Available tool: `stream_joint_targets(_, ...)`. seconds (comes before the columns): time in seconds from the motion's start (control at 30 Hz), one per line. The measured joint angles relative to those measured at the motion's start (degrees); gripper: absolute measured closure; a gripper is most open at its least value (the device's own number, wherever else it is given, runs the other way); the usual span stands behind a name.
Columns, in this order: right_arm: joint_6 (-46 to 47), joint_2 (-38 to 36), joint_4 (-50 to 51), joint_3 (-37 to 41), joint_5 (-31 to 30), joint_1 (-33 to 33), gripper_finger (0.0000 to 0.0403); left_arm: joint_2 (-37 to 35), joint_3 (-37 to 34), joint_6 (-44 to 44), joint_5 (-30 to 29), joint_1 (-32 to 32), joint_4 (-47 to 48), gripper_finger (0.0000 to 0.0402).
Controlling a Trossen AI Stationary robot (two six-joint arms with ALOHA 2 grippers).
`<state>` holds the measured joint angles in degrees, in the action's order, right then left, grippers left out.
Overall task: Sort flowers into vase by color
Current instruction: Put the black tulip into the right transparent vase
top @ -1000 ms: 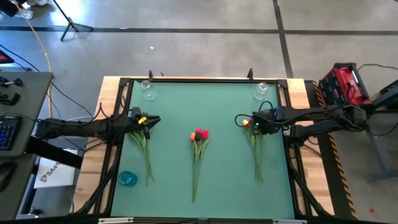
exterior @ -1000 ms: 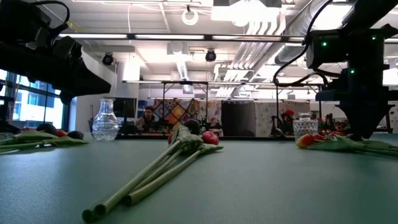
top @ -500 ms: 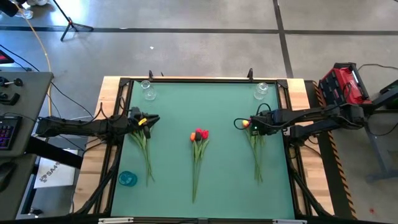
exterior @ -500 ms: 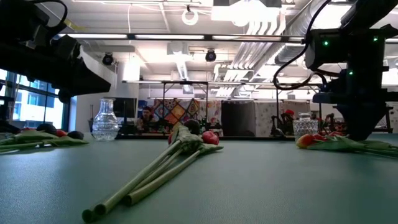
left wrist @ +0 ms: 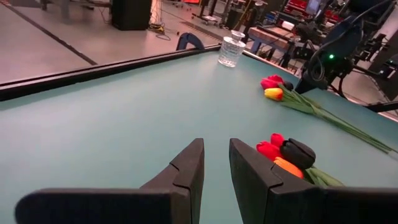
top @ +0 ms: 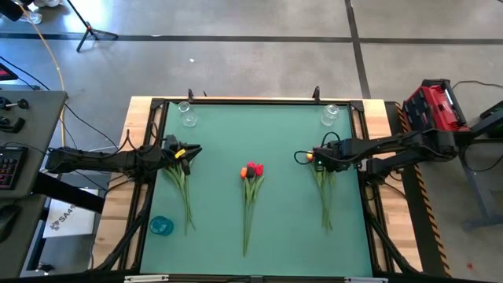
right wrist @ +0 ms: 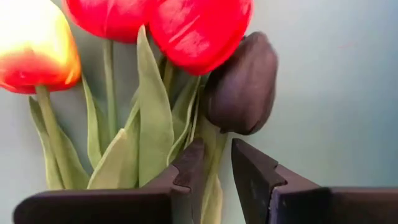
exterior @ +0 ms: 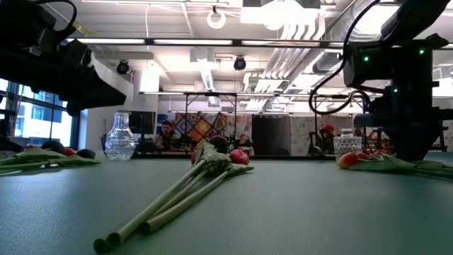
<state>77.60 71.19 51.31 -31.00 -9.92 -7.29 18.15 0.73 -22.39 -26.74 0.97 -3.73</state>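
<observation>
High view shows three bunches of flowers lying flat on the green table (top: 259,126), heads toward the far side. The left bunch (top: 182,189) lies by the left edge, the middle bunch (top: 250,196) in the centre, the right bunch (top: 324,189) by the right side. Two clear vases stand at the far edge, a left vase (top: 187,115) and a right vase (top: 330,114). A blue dish (top: 160,226) sits near the left near corner.

The left gripper (top: 191,152) hovers at the heads of the left bunch. Its wrist view shows the fingers (left wrist: 186,171) parted by a narrow gap with nothing between them; the middle bunch's red, orange and black heads (left wrist: 286,152) lie well beyond the tips.

The right gripper (top: 302,156) is down over the heads of the right bunch. Its wrist view shows its fingers (right wrist: 255,168) slightly apart, straddling the green stem below a black tulip (right wrist: 241,84), with red tulips (right wrist: 180,28) and an orange tulip (right wrist: 34,46) beside it. Whether the fingers press the stem cannot be told.

Low view shows the middle bunch's stems (exterior: 170,202) pointing toward the camera.
</observation>
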Motion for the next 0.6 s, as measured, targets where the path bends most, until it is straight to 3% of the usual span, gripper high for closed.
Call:
stream_joint_targets(0.13, 0.41, 2.87, -0.26, -0.14, 0.44, 0.22, 0.0337, 0.00, 0.00, 0.07, 0.00, 0.02, 0.00, 0.0339)
stream_joint_targets(0.27, -0.74, 3.13, -0.40, -0.22, 0.47, 0.24, 0.0377, 0.00, 0.00, 1.15, 0.33, 0.02, 0.00, 0.0339)
stream_joint_targets(0.33, -1.89, 2.29, -0.06, -0.40, 0.49, 0.28, 0.0395, 0.01, 0.00, 1.57, 0.68, 0.02, 0.01, 0.0339)
stream_joint_targets(0.6, -3.72, -4.73, 7.60, -7.51, -5.05, 0.77, 0.0399, 2.46, 0.00, 1.45, 0.66, 0.02, 0.04, 0.0339)
